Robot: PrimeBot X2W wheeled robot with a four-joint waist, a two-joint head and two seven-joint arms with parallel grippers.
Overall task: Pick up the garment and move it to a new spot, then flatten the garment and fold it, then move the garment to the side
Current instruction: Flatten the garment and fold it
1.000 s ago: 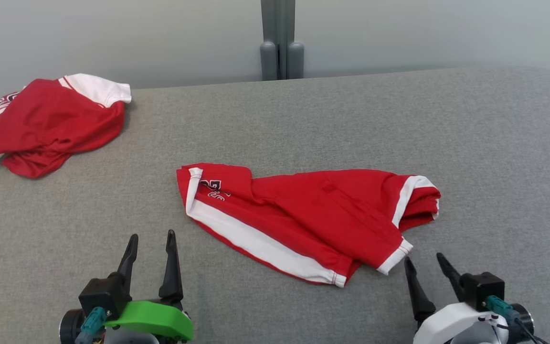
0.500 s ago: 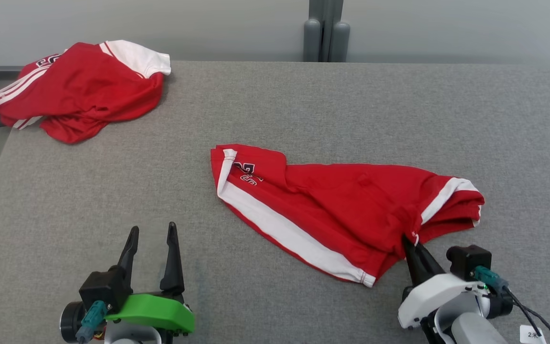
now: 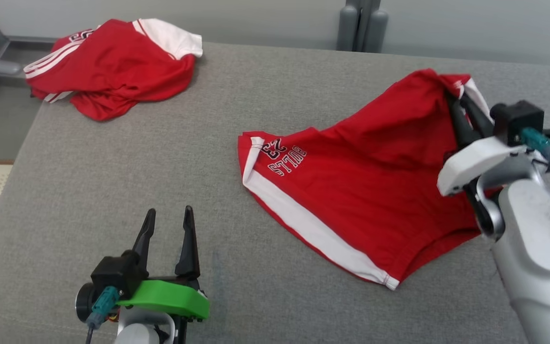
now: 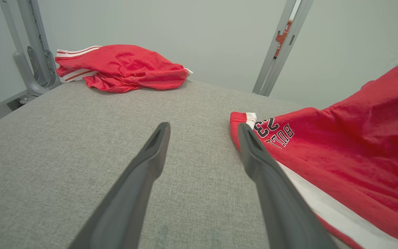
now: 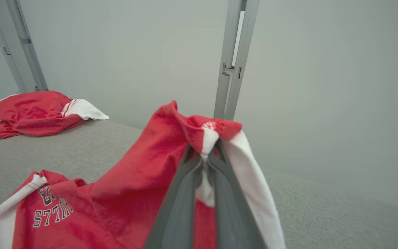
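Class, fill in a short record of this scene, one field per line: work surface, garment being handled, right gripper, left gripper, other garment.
Work surface: grey fabric-covered table
Garment handled: red garment with white side stripe and lettering; one end raised, lettered end lying on the table
Right gripper: shut on a red-and-white edge of that garment, above the table
Left gripper: open, holding nothing, near the table's front, left of the handled garment
Other garment: crumpled red-and-white garment at the far left corner, apart from the handled one
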